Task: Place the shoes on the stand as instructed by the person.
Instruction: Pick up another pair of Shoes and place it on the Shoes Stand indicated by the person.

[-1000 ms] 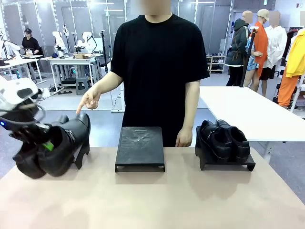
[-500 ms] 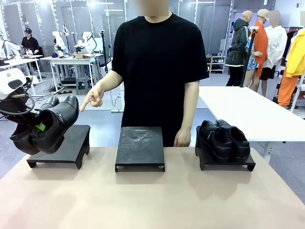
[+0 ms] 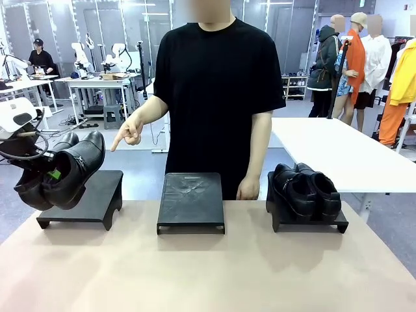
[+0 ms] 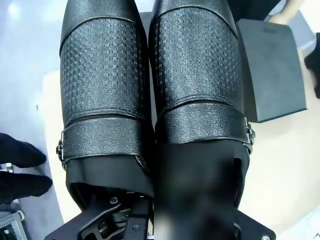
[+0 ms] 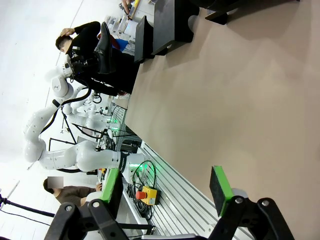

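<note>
You can see that the left gripper (image 3: 53,174) has carried its pair of shoes (image 3: 62,170) to the far side. One second ago the pair hung at the near left, in front of the left stand (image 3: 84,198), and hid most of it. Now the pair is farther back, tilted with the toes up, above the left end of this stand, and the stand's top and legs are open to view. In the last half second the pair moved only a little.

The person's pointing hand (image 3: 129,133) has hardly moved. Before, the finger was just above the shoes; now it is close beside their toes.
</note>
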You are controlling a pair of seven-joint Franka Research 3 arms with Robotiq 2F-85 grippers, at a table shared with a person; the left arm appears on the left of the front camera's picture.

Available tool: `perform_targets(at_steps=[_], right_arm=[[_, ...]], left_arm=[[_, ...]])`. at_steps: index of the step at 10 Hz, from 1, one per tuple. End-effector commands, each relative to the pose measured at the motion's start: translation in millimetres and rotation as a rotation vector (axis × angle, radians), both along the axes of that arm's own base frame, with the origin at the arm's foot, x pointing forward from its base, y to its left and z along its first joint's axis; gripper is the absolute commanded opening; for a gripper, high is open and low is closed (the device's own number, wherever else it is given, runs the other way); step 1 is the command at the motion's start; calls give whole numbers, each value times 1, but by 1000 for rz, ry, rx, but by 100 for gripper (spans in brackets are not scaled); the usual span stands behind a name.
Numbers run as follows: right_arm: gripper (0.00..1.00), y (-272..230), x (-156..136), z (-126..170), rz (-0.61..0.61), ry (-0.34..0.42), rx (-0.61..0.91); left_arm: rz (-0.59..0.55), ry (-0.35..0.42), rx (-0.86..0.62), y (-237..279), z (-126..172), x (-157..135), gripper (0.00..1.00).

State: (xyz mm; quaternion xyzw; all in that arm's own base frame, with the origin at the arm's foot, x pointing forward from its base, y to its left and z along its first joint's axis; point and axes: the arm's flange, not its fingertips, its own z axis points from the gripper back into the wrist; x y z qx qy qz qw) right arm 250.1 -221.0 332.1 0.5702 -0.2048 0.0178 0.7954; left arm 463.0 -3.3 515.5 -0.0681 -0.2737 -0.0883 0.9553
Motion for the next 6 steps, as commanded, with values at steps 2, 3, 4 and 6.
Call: perform_targets(at_steps=[2,3,4,6], right_arm=[[89,1,-4,3,3,14,1],[89,1,-4,3,3,14,1],[89,1,-4,3,3,14,1],[89,1,-4,3,3,14,1]], left_arm=[[4,-25,-5,0,7,0,0],[4,-25,-5,0,7,0,0],[-1,4,0,-1,-2,0,8],[45,-62,33,2,-10,9,8]])
